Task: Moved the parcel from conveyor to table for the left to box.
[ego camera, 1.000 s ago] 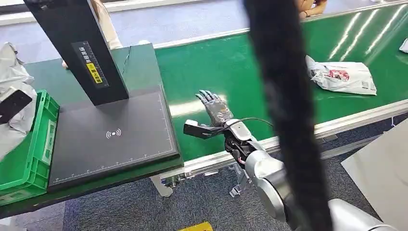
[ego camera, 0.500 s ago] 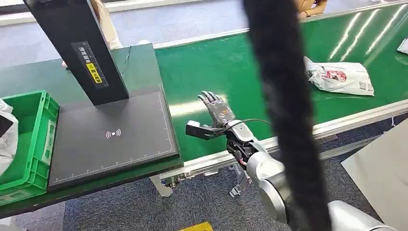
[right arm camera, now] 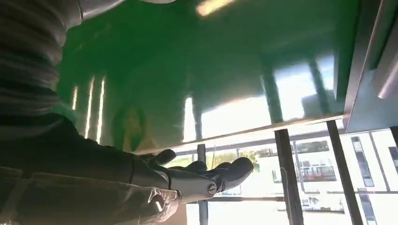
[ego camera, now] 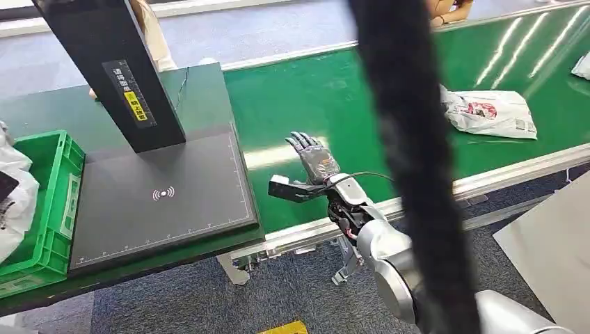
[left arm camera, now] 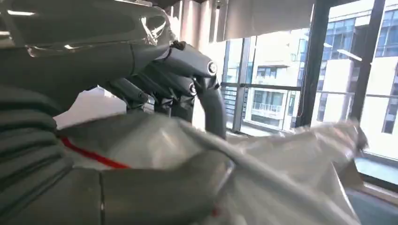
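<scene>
In the left wrist view my left hand point(left arm camera: 155, 89) grips a crumpled grey-white plastic parcel point(left arm camera: 281, 164) with a red stripe. In the head view that parcel point(ego camera: 15, 209) hangs at the far left edge, over the green box point(ego camera: 56, 209). My right hand point(ego camera: 313, 163) is held open, palm down and empty, just above the near left end of the green conveyor belt point(ego camera: 334, 97); the right wrist view shows its fingers point(right arm camera: 206, 180) spread under the belt's surface point(right arm camera: 187, 70). A second white parcel point(ego camera: 490, 111) with a red print lies on the belt, far right of my right hand.
A black scanner mat point(ego camera: 163, 195) with a black stand point(ego camera: 111, 69) sits between the box and the belt. A thick black cable point(ego camera: 410, 167) hangs across the head view. Another white parcel point(ego camera: 581, 66) shows at the belt's far right edge. A person point(ego camera: 149, 35) stands behind the stand.
The parcel in my left hand has dropped lower and further left, down towards the green box. The parcel on the belt has drifted slightly left. My right hand has hardly moved.
</scene>
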Controlling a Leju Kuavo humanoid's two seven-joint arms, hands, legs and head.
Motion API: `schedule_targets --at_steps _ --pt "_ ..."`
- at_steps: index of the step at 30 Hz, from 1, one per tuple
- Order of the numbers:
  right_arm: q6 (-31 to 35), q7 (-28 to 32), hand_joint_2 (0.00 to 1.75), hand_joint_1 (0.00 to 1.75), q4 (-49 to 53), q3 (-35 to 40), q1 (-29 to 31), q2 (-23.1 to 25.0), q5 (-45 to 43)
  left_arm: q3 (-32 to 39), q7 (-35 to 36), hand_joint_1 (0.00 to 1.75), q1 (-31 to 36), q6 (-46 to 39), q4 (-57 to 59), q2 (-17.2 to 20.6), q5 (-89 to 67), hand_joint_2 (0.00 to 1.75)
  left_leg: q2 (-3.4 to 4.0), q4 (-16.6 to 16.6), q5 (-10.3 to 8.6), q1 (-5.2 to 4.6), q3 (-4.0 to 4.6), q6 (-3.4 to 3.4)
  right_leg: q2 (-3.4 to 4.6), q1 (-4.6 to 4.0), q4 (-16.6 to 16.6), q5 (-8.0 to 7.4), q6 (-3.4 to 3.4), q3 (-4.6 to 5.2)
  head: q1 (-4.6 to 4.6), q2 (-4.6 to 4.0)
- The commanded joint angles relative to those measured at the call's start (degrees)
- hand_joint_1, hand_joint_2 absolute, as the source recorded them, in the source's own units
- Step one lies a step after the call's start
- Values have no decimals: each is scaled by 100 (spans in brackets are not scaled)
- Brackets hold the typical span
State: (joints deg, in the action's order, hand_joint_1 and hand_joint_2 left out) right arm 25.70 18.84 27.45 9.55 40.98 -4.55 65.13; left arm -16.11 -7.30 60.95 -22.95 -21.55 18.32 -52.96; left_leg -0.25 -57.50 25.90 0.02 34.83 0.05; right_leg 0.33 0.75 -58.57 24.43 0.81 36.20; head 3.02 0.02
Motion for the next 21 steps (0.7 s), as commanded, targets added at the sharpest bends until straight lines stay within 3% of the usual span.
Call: schedule_targets --at_steps 1,18,21 --pt "-83 105 175 0 -306 -126 142 82 22 132 -24 0 120 -36 330 -231 -93 0 -3 1 1 2 -5 -3 -6 -2 3 2 -3 -7 0 0" --pt "7 205 175 0 -573 -103 216 118 -77 214 -150 0 244 29 395 -386 -157 0 -2 -2 2 3 -3 -4 -5 -3 1 2 -4 -5 0 0" --pt "32 184 175 0 -555 -102 189 147 -108 230 -438 0 246 -16 296 -675 -138 0 -5 -3 2 3 -2 -3 -7 -3 1 2 -3 -6 0 0"
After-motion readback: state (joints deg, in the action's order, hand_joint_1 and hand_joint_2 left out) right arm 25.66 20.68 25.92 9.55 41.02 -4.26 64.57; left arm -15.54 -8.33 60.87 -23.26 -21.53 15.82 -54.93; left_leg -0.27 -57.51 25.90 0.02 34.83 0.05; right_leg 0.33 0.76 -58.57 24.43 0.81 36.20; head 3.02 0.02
